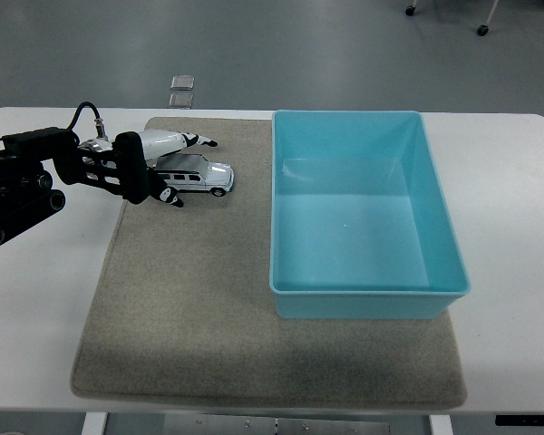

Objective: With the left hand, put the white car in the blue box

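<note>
Reaching in from the left edge, low over the white counter (54, 272), left hand (150, 168) set at the rear end of the white car (199, 176). Fingers (183, 140) stretched out along the far side of the car, thumb curled down at its near rear corner, so the car's back sits between them; contact looks likely, but cannot tell whether actually gripped or only bracketed. Wheels down on the grey mat (208, 317), in its far-left part, nose pointing right toward the blue box (367, 299). Car clearly outside the box, a short gap of mat between its front and the box's left wall. Box standing on the right half of the mat, open side up, only bare bottom showing inside. Black forearm and wrist trailing back toward the left edge over bare counter, a thin cable looping above the wrist. Two small pale squares (181, 91) lying on the floor beyond the counter's far edge, above the hand. Chair castors (482, 30) showing at the top right corner.
</note>
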{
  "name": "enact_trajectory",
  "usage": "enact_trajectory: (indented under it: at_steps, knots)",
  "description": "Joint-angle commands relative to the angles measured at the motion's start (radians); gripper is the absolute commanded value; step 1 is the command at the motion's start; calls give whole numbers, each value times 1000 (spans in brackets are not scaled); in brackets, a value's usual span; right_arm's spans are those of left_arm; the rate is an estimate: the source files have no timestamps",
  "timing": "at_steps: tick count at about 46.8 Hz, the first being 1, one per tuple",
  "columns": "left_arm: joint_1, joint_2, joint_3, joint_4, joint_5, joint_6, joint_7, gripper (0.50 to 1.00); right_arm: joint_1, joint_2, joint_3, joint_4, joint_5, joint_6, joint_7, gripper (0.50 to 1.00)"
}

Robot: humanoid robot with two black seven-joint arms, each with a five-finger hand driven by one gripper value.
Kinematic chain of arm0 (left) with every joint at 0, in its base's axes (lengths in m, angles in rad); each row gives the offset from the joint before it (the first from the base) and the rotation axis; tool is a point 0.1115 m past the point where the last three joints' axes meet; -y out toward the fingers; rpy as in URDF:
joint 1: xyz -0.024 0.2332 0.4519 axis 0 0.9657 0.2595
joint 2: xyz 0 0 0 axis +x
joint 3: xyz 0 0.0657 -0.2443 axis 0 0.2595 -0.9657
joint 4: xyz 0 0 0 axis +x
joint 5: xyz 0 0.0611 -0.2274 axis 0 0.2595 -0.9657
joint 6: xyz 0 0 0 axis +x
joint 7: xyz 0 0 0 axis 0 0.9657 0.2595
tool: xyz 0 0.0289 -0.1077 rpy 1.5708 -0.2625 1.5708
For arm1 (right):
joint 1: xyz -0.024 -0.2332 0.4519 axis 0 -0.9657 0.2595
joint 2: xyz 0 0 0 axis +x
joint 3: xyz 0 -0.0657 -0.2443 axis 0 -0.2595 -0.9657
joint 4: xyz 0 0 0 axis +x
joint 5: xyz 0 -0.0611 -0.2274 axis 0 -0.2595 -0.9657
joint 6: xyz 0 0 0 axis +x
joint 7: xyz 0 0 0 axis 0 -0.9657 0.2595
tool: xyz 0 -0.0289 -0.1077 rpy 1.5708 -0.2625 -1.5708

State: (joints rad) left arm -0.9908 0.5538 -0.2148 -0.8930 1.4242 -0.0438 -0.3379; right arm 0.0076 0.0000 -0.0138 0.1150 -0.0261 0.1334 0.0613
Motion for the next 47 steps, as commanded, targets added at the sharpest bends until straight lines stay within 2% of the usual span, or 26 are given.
enact_trajectory:
  at_steps: [1,5,10,12,17,20,25,30,47]
  knots:
    - [-5,0,0,0,1,1,0,827,0,0,0,0,0,0,0,936]
    - [-8,-2,0,-1,4,1,0,784,0,0,0,0,0,0,0,936]
    - [-11,-2,0,-1,4,-1,-1,771,0,0,0,0,0,0,0,936]
    - [-11,-2,0,-1,6,-1,-1,737,0,0,0,0,0,0,0,936]
    - [-11,0,0,-1,6,-2,0,698,0,0,0,0,0,0,0,936]
    - [-12,2,0,-1,6,-4,0,632,0,0,0,0,0,0,0,936]
    - [-12,2,0,-1,7,-4,0,611,0,0,0,0,0,0,0,936]
    - [-14,3,0,-1,13,-4,-1,506,0,0,2,0,0,0,0,936]
    - [-74,35,2,-12,21,-18,0,500,0,0,0,0,0,0,0,936]
